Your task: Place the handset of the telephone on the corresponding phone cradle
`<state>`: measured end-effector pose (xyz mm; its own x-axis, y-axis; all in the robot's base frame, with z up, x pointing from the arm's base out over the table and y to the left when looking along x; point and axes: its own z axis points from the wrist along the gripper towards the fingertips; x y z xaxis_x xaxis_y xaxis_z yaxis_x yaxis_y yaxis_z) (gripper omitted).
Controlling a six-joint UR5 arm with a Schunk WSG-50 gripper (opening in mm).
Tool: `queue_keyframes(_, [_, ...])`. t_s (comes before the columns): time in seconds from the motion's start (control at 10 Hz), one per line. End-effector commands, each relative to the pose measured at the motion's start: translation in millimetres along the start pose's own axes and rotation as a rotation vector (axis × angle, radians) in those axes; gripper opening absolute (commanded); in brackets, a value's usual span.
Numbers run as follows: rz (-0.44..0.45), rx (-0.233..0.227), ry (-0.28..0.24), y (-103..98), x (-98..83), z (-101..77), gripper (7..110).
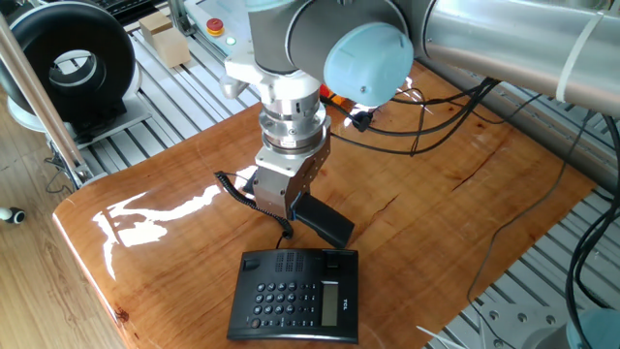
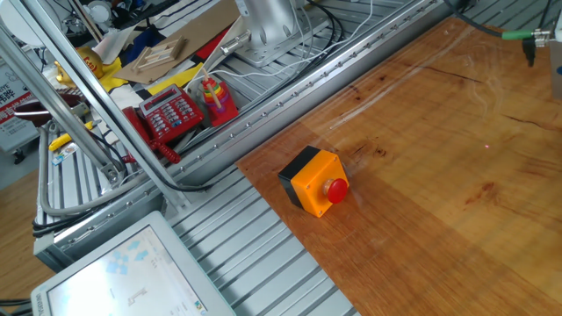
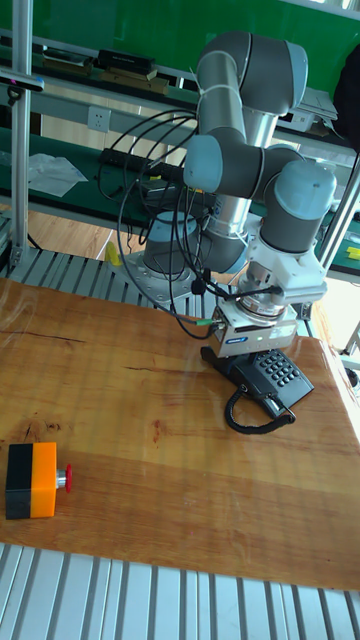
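The claw (image 1: 283, 206) grips the handset (image 1: 323, 221) around its middle, tilted just above the bench (image 1: 465, 194) behind the telephone (image 1: 295, 296). Rigid, light plastic; its springy cord (image 1: 242, 191) probably tugs, so the mid-bar grip should steady it.

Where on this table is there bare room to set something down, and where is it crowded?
Bare wood lies between the orange button box and the telephone, and along the table's reflective end beside the phone. It is crowded at the phone, where the hand holds the handset just above the base, its coiled cord trailing.
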<state>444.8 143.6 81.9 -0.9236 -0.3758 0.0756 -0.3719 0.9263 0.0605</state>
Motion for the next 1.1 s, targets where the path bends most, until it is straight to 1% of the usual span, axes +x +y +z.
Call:
queue_keyframes(0.0, [0.021,-0.004,0.044,-0.3,11.9,-6.3,7])
queue_keyframes(0.1, [0.031,-0.002,0.048,-1.0,12.5,-5.2,7])
queue_keyframes(0.2, [0.044,-0.014,0.041,1.8,11.0,-5.8,7])
queue_keyframes(0.5, [0.064,-0.023,0.058,3.1,21.0,-20.1,7])
queue_keyframes(0.7, [0.079,-0.025,0.063,5.3,25.4,-24.5,7])
queue_keyframes(0.9, [0.101,-0.01,0.069,5.0,32.2,-30.9,7])
queue_keyframes(1.0, [0.107,-0.013,0.061,7.7,33.9,-34.5,7])
